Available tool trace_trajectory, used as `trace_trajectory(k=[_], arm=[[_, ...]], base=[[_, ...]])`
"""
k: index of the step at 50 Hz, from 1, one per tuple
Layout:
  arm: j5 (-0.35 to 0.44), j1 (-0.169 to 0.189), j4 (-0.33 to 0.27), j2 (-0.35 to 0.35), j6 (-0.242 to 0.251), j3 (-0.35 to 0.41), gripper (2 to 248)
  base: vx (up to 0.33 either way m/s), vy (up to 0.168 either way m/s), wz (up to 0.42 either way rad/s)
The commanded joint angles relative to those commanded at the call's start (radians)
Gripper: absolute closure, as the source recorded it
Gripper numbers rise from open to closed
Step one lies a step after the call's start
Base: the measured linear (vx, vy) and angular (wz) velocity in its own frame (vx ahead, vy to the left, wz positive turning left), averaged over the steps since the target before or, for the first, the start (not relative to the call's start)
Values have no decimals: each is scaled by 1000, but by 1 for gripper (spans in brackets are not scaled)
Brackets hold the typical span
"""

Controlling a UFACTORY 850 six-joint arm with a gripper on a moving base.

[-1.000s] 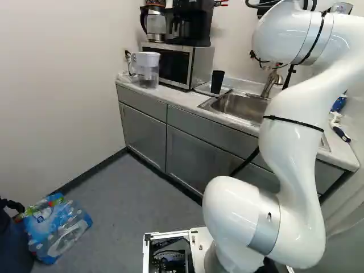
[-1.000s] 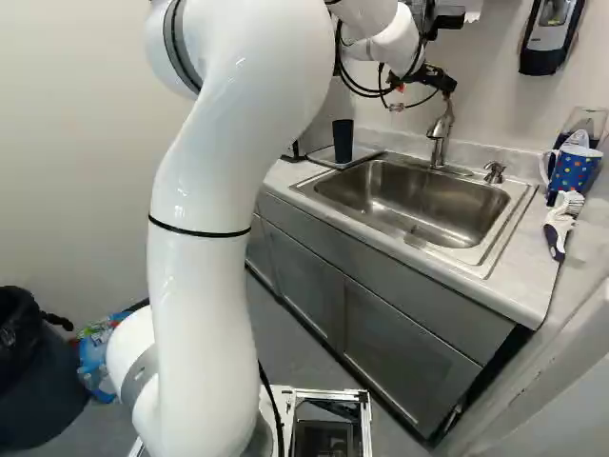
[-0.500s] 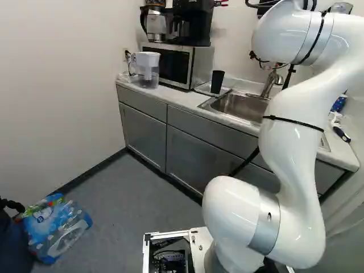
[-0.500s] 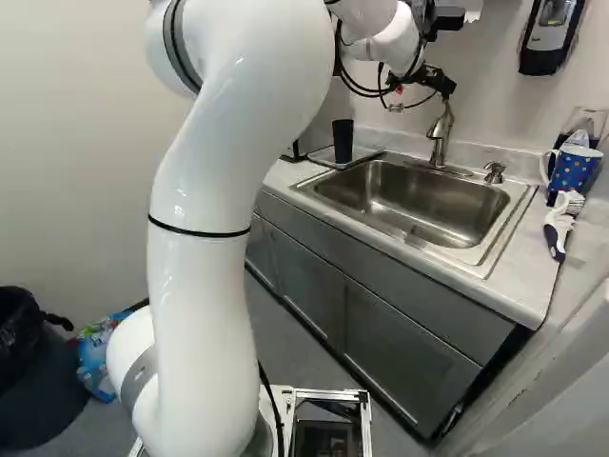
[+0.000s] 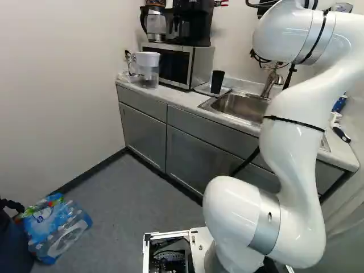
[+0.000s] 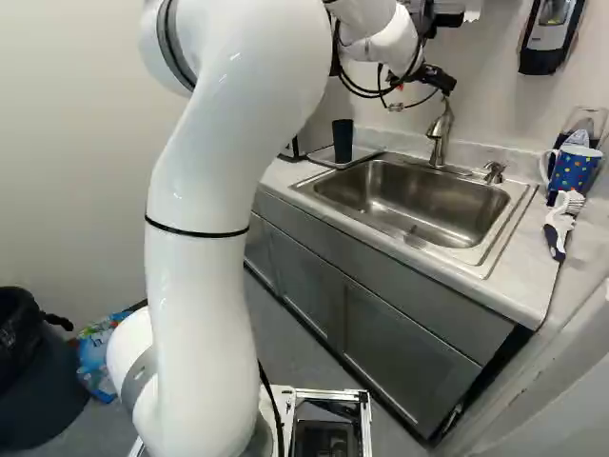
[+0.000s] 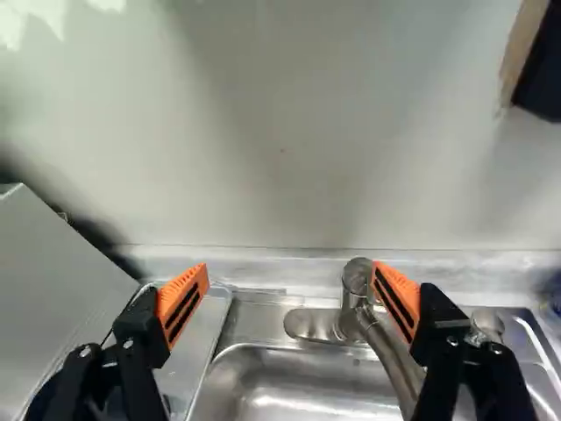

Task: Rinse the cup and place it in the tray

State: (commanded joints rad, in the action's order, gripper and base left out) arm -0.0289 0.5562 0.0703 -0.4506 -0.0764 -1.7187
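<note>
Our fingers (image 6: 439, 80) stand spread, orange pads (image 7: 182, 303) well apart, above rear of sink (image 6: 419, 205). Per wrist view, faucet (image 7: 352, 307) is btwn them, nearer one pad. We locate dark cup (image 6: 343, 140) upright on tray (image 6: 364, 153), btwn microwave (image 5: 172, 67) & sink. Spotted mug (image 6: 574, 169): on worktop (image 6: 515, 283), R side of right base view, w/ brush (image 6: 561, 209) alongside.

Slight shift of the arm (image 6: 205, 190)
</note>
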Motion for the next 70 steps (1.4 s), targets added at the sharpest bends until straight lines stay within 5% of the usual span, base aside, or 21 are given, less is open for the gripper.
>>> trace_trajectory(k=[34, 70], arm=[[20, -31, 0, 186, 0, 219, 3], [-100, -48, 0, 382, 0, 431, 3]], base=[[0, 0, 0], [0, 0, 0]])
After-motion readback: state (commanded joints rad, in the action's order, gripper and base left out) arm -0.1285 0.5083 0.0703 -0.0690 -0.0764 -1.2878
